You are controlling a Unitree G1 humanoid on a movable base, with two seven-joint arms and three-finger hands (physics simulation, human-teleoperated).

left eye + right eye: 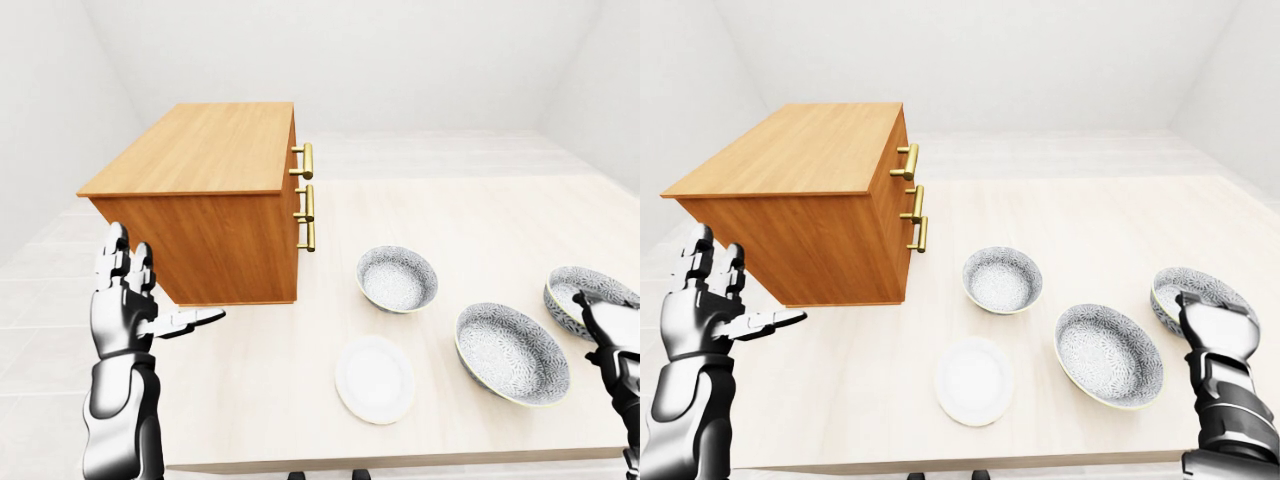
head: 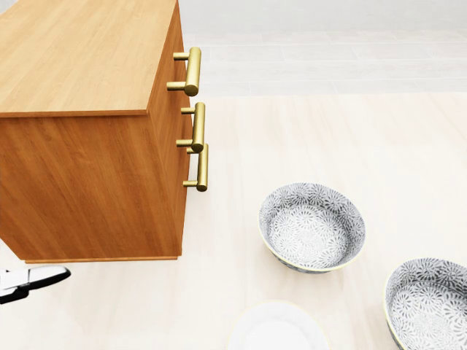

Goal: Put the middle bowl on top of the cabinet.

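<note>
- The cabinet (image 1: 200,190), in orange-brown wood, stands on the pale table (image 1: 480,220) in the 10 o'clock part of the left-eye view. Its flat top is bare.
- Three brass handles (image 1: 307,160) are stacked on the cabinet face that points to 3 o'clock.
- Three patterned grey bowls sit on the table, well apart from the cabinet.
- The middle bowl (image 1: 511,352) rests upright on the table, at 4 o'clock from the left bowl (image 1: 397,278) and at 8 o'clock from the right bowl (image 1: 590,295). No hand touches it.
- A white plate (image 1: 374,378) lies flat at 9 o'clock from the middle bowl, apart from it.
- The left hand (image 1: 125,305) is raised at 7 o'clock from the cabinet, just beside its lower corner. Its fingers are spread, two upward and one toward 3 o'clock, and it holds nothing.
- The right hand (image 1: 1210,335) stands at the 4 o'clock edge of the right-eye view, overlapping the right bowl's near rim. How far its fingers are parted cannot be told, nor whether it touches that bowl.
- The head view shows the cabinet, the left bowl, part of the middle bowl at 5 o'clock and a left fingertip at 8 o'clock.
</note>
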